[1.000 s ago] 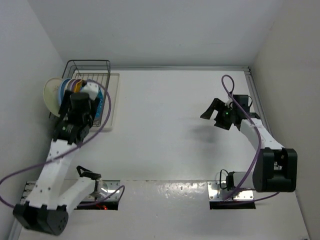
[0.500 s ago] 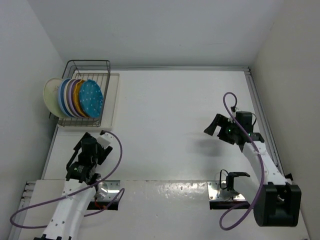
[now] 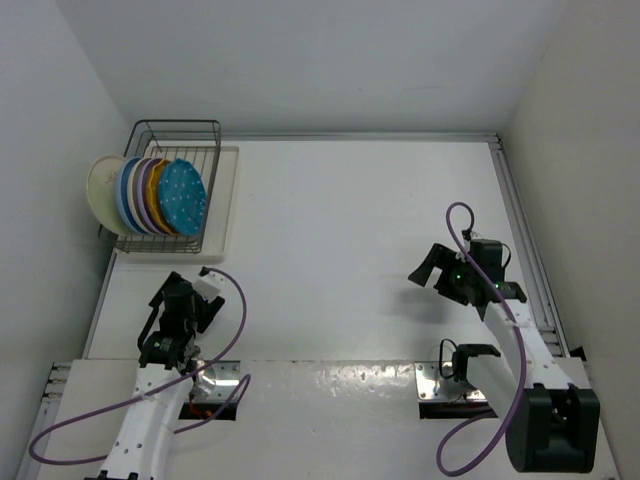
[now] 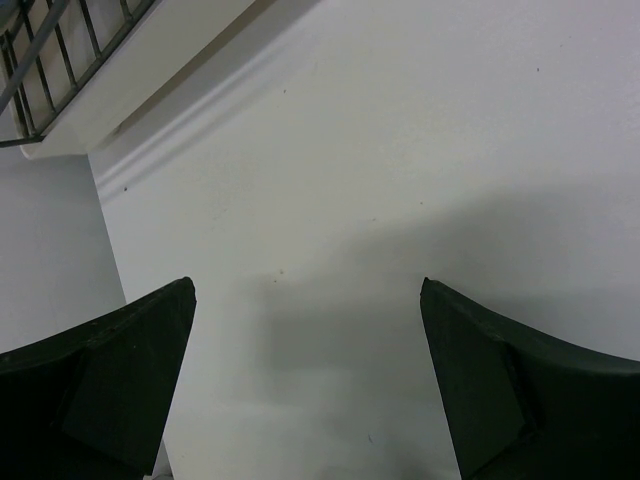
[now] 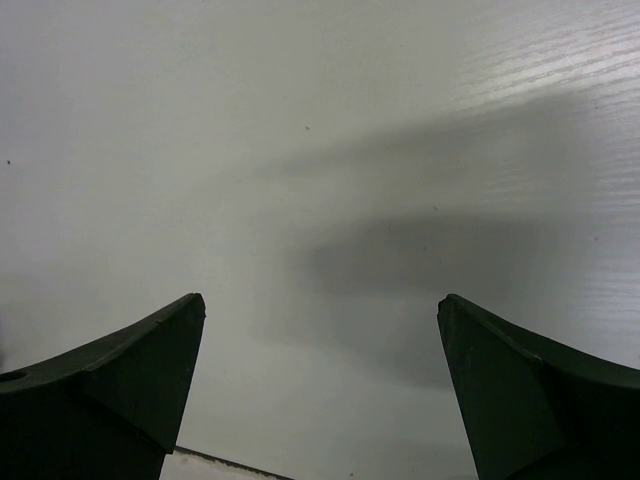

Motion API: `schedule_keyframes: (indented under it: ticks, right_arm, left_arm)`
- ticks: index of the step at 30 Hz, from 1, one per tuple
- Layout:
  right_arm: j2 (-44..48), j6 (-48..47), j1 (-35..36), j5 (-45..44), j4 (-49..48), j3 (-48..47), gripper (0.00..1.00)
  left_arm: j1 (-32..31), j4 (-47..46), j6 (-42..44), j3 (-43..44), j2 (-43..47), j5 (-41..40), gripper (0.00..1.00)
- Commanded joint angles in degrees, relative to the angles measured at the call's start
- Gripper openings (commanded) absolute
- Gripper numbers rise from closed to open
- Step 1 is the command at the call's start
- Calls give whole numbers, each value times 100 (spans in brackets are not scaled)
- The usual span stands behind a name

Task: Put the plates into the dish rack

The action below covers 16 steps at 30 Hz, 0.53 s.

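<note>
The dish rack (image 3: 170,135) stands at the far left of the table on its beige tray. Several plates stand upright in it in a row: a cream one (image 3: 100,185) at the left end, then light blue, lavender and orange-yellow ones, and a teal dotted one (image 3: 182,197) at the right end. My left gripper (image 3: 170,292) is open and empty, low over the table well in front of the rack. In the left wrist view (image 4: 307,300) a rack corner (image 4: 40,60) shows at the top left. My right gripper (image 3: 432,268) is open and empty over bare table, as the right wrist view (image 5: 320,310) also shows.
White walls close in the table on the left, back and right. A metal rail (image 3: 520,230) runs along the right edge. The beige tray's edge (image 4: 150,80) lies ahead of the left gripper. Purple cables loop off both arms.
My left arm has drawn back from the rack toward the near edge, leaving the teal dotted plate standing in it. My right arm has also pulled back toward its base.
</note>
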<state>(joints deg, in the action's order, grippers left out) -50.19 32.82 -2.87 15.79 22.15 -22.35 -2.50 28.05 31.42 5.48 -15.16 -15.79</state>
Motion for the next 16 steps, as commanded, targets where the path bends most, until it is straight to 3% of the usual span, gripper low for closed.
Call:
schedule_keyframes:
  ticks: [1,16]
  right_arm:
    - [19,84,-20,-76,-176,99,100]
    - [1,58,-29,-146,-62,82,100]
  left_arm:
    - [74,-265,-57,-11,-5,76,100]
    - [74,-370,-57,-11,-57,129,100]
